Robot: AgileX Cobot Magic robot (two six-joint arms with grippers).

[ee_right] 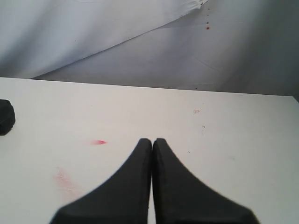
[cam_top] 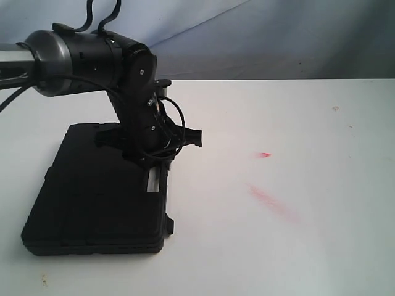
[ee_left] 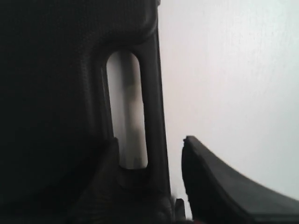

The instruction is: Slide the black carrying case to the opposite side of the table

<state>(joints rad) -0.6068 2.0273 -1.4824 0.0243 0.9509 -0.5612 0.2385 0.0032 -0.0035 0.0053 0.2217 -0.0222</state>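
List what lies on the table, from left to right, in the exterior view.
black carrying case → red smudges → tiny speck

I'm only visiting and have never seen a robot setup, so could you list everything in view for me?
carrying case: one, black, flat on the left of the table in the exterior view
table: one, white, under everything
smudges: two, red, on the table right of the case
backdrop cloth: one, pale grey, behind the table
left arm: one, black and silver, reaching over the case
left gripper: one, black, open, astride the case's handle
right gripper: one, black, shut, above the table
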